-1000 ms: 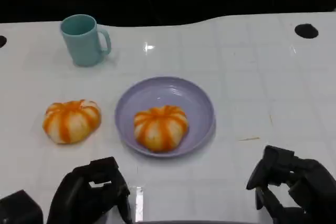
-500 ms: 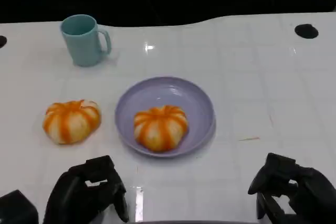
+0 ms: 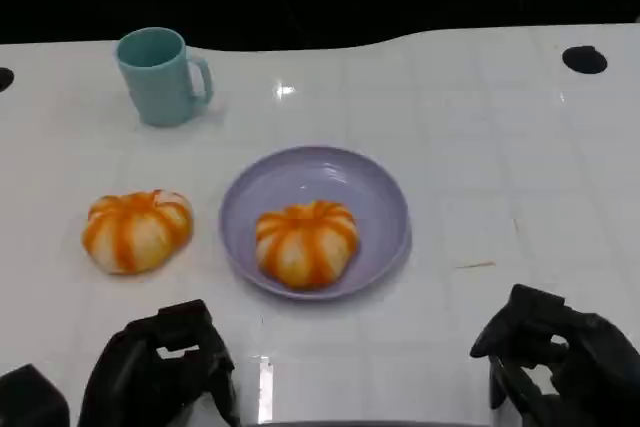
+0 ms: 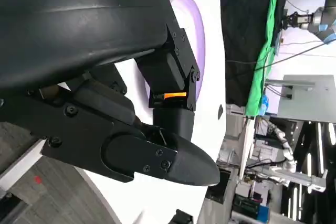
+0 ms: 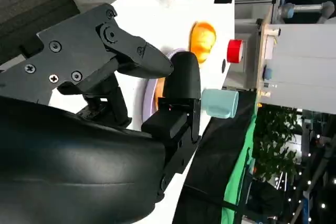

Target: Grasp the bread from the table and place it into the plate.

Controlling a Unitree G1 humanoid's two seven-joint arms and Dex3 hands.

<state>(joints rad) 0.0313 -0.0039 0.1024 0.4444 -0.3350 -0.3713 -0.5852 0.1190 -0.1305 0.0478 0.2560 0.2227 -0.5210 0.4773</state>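
Observation:
Two orange-and-white striped breads are in the head view. One bread lies on the white table left of the lilac plate. The other bread sits inside the plate, toward its near rim. My left hand hovers at the near edge, below the bread on the table, fingers loosely bent and holding nothing. My right hand sits at the near right, well clear of the plate, also holding nothing. In the left wrist view the left hand has the plate's rim beyond it.
A teal mug stands at the far left of the table, behind the loose bread. A black hole marks the far right of the tabletop. The right wrist view shows the mug and a bread past my fingers.
Both hands have stayed almost still at the near table edge. The breads, plate and mug have not moved.

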